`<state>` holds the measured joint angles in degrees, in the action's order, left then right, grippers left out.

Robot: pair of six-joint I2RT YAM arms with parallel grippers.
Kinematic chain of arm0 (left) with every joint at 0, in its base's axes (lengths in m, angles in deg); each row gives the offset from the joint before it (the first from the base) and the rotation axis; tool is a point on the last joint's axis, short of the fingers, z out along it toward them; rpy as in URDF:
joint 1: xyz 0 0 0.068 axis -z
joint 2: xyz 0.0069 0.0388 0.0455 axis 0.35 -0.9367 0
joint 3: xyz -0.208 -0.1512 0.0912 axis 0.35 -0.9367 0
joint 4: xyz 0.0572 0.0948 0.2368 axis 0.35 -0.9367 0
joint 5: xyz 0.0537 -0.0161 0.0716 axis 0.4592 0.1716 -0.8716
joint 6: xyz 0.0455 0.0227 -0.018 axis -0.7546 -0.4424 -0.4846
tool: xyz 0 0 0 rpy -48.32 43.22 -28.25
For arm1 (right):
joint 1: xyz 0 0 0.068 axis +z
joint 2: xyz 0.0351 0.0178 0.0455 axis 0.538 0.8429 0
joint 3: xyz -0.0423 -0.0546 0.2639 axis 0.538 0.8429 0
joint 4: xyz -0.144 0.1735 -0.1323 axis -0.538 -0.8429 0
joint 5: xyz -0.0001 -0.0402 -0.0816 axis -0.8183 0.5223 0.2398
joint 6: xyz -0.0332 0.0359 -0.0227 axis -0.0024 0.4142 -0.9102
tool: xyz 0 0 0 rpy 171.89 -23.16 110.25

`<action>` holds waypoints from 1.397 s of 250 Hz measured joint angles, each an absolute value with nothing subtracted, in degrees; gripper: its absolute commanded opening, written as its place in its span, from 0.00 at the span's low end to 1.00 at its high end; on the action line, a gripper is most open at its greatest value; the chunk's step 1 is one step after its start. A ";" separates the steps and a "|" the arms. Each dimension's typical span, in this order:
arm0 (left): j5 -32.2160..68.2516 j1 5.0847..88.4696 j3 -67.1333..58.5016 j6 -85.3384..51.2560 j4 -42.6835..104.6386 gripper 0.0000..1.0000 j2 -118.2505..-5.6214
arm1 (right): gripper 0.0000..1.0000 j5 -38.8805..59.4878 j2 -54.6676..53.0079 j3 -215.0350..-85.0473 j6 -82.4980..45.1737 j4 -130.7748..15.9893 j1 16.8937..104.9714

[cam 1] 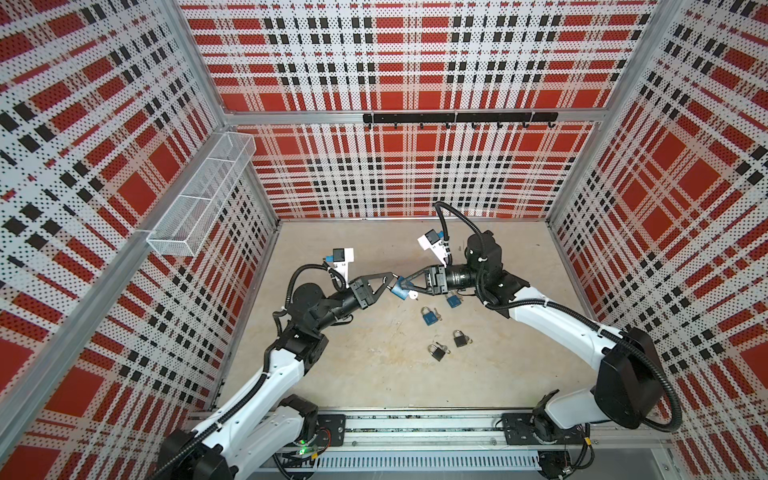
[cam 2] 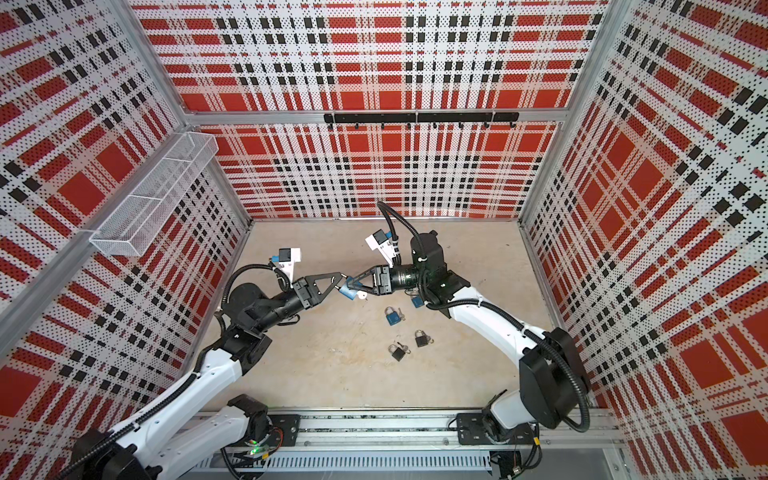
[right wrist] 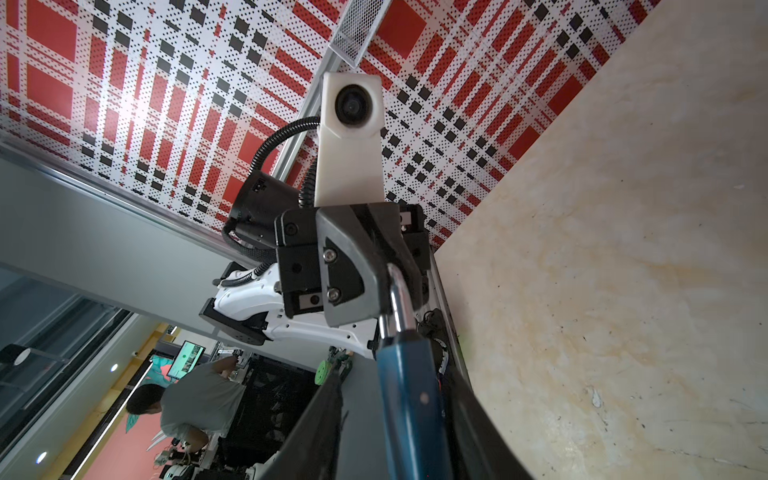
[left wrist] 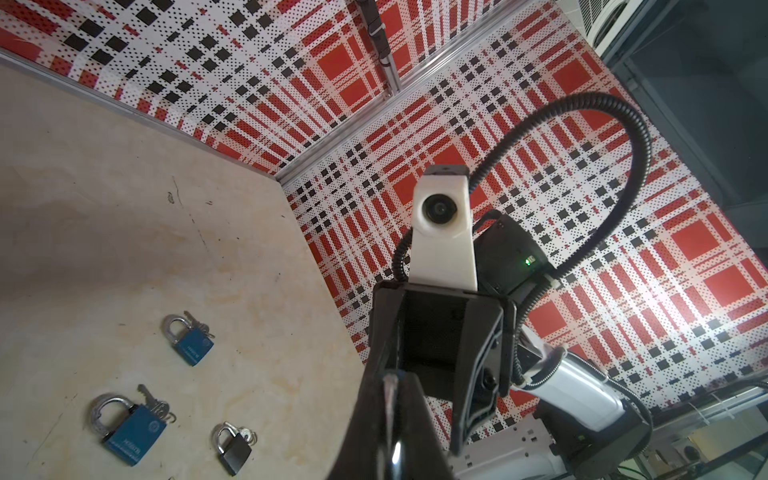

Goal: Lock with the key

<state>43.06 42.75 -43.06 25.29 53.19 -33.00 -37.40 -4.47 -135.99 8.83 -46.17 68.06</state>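
Treat padlock [cam 1: 398, 291], held above the middle of the desk [cam 1: 365, 374] with left hand [cam 1: 392, 278] clamped on its steel shackle [right wrist: 399, 291] and right hand [cam 1: 405, 286] spread astride the blue body [right wrist: 411, 407], as small, dense, rigid and slick; grip by flat body faces, not round, pivot-prone shackle.

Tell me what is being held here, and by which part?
The left claw pinches a blue padlock by its metal loop. The right claw straddles the lock's body, with a gap showing on one side.
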 measured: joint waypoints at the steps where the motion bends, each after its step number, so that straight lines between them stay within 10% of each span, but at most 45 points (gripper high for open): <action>1: 43.10 42.68 -43.06 25.29 53.13 0.00 -33.00 | 0.41 -37.40 -4.47 -135.97 8.87 -46.08 68.03; 106: 42.65 41.07 -40.46 25.01 50.11 0.00 -32.98 | 0.37 -37.23 -4.51 -132.60 12.61 -39.59 67.77; 170: 42.47 40.98 -40.04 25.01 50.18 0.00 -32.76 | 0.16 -37.62 -4.51 -132.21 14.03 -38.23 67.77; 349: 43.15 38.62 -40.22 25.53 49.08 0.00 -30.58 | 0.25 -37.99 -4.51 -132.19 14.62 -36.75 67.95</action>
<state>43.15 38.62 -40.22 25.53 49.08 -30.58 -37.99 -4.51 -132.19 14.62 -36.75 67.95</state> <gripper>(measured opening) 0.097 0.220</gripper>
